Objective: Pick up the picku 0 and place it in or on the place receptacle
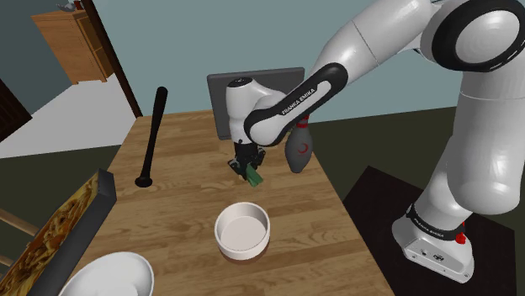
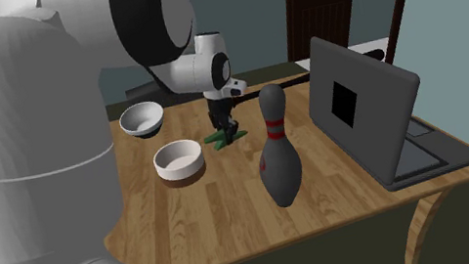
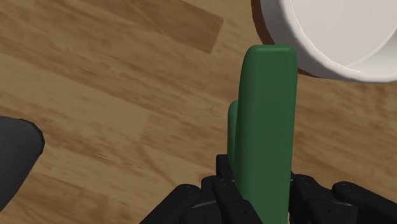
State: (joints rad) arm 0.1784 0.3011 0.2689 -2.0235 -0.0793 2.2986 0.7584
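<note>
Gripper (image 3: 261, 191), wrist view: clamped on a green block (image 3: 267, 114) whose tip nears the white bowl (image 3: 318, 51). Shoulder view: block close to the table (image 1: 185, 168), beside the bowl. Second exterior view: likewise. Probably light, stiff, smooth; grip its flat sides.

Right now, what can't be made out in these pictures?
- Green object: in the wrist view its held end is hidden between the fingers of the gripper, and what it is stays unclear.
- Laptop: in the shoulder view the arm covers much of it.
- Wide bowl: in the shoulder view it is cut off by the bottom edge.
- Patterned board: in the shoulder view it is cut off by the left edge.
</note>
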